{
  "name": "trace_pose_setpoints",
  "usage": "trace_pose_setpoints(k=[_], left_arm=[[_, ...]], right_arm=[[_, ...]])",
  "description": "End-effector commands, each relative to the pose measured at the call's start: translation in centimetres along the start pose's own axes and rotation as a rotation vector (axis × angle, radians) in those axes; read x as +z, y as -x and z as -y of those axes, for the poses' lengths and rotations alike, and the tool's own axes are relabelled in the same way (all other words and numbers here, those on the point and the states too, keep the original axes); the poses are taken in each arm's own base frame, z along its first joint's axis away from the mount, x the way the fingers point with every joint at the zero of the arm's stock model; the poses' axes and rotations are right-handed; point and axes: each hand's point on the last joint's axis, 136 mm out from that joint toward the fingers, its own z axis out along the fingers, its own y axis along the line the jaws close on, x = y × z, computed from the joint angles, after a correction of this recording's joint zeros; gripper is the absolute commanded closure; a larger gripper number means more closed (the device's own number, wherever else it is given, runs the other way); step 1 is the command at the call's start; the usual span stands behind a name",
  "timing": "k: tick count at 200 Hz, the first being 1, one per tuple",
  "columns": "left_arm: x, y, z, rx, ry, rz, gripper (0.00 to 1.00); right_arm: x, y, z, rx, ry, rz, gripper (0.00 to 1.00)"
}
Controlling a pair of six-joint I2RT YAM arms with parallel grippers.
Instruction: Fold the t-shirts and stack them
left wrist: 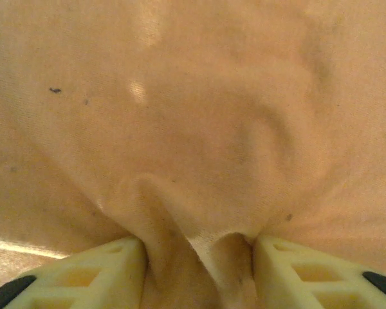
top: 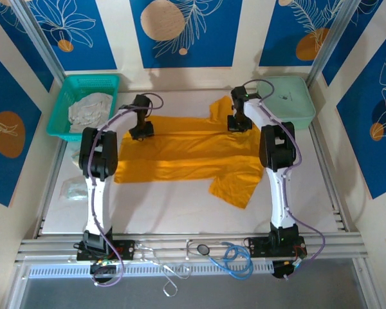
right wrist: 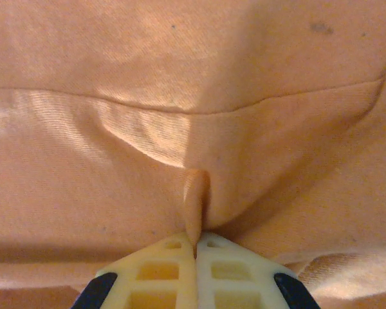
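Spread flat mid-table [top: 180,212]: mustard-orange t-shirt [top: 180,154], one sleeve pointing to the far side, the other to the near edge. The left gripper [top: 141,133] sits on the shirt's far-left edge, its jaws part-way apart with loose folds of cloth between them. The right gripper [top: 238,125] sits by the far sleeve, its jaws nearly together and pinching a thin pleat. A pale whitish-grey garment [top: 90,109] lies crumpled in the teal mesh basket [top: 93,78] at the far left corner. A mint-green case [top: 289,100] sits at the far right.
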Motion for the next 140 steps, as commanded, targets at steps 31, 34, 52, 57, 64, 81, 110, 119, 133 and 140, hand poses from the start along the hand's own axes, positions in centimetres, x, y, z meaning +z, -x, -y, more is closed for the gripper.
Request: trace_pose_setpoints(k=[31,34,52,57,64,81,110,119,133,140], left_arm=[[-1.1,-5.2,-1.8,-0.010,0.001,-0.072,0.58],[-1.1,-5.5,-1.8,-0.010,-0.001,-0.075,0.58],[-1.4,-6.4,-1.9,-0.023,-0.017,-0.073,0.58],[-1.4,-6.7,-1.9,-0.024,-0.020,-0.075,0.57],[-1.5,-6.9,-1.8,-0.027,-0.026,-0.077,0.57],[-1.7,-7.2,-1.7,-0.027,-0.039,-0.079,0.56],[-3.6,-6.8,-1.5,-0.024,-0.049,-0.047,0.55],[-4.5,-6.5,-1.6,-0.026,-0.052,-0.030,0.55],[-6.0,-6.2,-1.9,-0.024,-0.050,-0.007,0.53],[-6.7,-6.0,-2.0,-0.024,-0.049,0.006,0.52]], right_arm=[[-3.0,-4.0,0.9,0.054,0.000,-0.011,1.00],[-3.2,-4.2,0.9,0.055,0.000,-0.009,1.00],[-3.7,-5.4,1.2,0.076,-0.004,-0.008,1.00],[-3.8,-5.8,1.2,0.080,-0.004,-0.011,1.00],[-3.8,-6.0,1.4,0.089,-0.004,-0.011,1.00],[-4.1,-6.4,1.5,0.093,-0.004,-0.013,1.00],[-5.2,-6.8,1.5,0.092,-0.005,-0.008,1.00],[-5.7,-6.9,1.4,0.092,-0.001,0.000,1.00],[-6.4,-7.2,1.5,0.095,0.002,0.009,1.00],[-6.8,-7.4,1.5,0.096,0.003,0.011,1.00]])
